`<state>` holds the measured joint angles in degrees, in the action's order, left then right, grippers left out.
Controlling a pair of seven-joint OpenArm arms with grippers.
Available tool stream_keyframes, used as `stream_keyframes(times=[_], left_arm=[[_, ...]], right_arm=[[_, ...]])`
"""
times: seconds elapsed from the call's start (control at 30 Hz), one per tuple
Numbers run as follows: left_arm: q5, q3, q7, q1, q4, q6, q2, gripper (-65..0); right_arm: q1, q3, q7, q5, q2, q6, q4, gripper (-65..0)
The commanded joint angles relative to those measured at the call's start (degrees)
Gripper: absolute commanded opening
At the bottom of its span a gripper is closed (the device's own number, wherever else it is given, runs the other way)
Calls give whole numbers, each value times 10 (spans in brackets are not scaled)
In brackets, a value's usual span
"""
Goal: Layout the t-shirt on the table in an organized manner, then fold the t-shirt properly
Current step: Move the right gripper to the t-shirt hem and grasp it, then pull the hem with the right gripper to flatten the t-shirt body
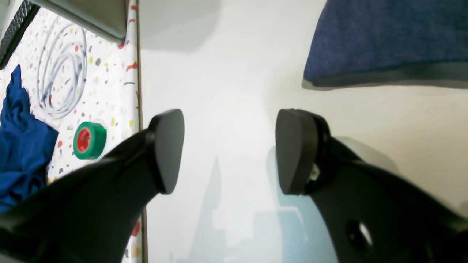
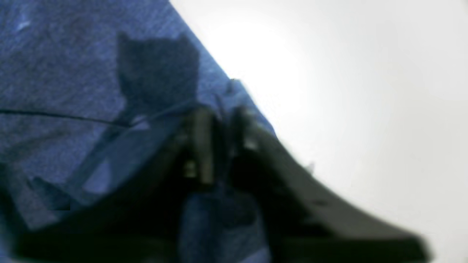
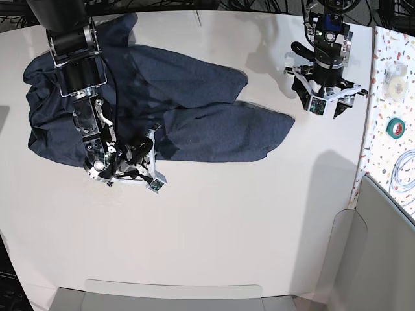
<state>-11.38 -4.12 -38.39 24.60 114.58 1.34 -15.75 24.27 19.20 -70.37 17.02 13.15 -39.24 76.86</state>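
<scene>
— Navy heathered cotton, that is the t-shirt (image 3: 155, 110); where does it lie and which way does it run?

— It lies crumpled on the white tabletop (image 3: 227, 227), in the far left part of the base view. Its long axis runs roughly left to right across that view, dropping slightly toward the near side as it goes right. One rounded end of the cloth points toward the speckled strip (image 3: 389, 97) at the right edge, and the bulkier bunched end sits at the left.

— And the right end effector (image 2: 219, 142)?

— It is down at the shirt's near edge. In the blurred right wrist view its jaws stand close together with blue fabric in and around them, so it appears closed on the t-shirt's edge.

— The left end effector (image 1: 229, 149)?

— Partly open, nothing between its two dark pads (image 1: 170, 149). It hovers over bare tabletop, near the shirt's right end but apart from it; the fabric shows only in the upper right corner of its wrist view.

— Anything else beside the tabletop?

— On the speckled strip lie a green tape roll (image 1: 89, 140), a coiled white cable (image 1: 62, 80) and a bright blue cloth (image 1: 20, 138).
</scene>
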Motion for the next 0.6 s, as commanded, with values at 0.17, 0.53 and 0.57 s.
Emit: stream_keyframes(times=[0.17, 0.53, 0.57], left_arm=[[-6, 2, 11, 1, 9, 5, -4, -264], [-8, 2, 11, 3, 9, 5, -4, -264], [-8, 2, 11, 3, 9, 5, -4, -264]], right_arm=[[14, -5, 7, 3, 3, -6, 64, -650], [48, -145, 16, -107, 0, -5, 75, -650], [55, -154, 28, -146, -12, -5, 71, -650]])
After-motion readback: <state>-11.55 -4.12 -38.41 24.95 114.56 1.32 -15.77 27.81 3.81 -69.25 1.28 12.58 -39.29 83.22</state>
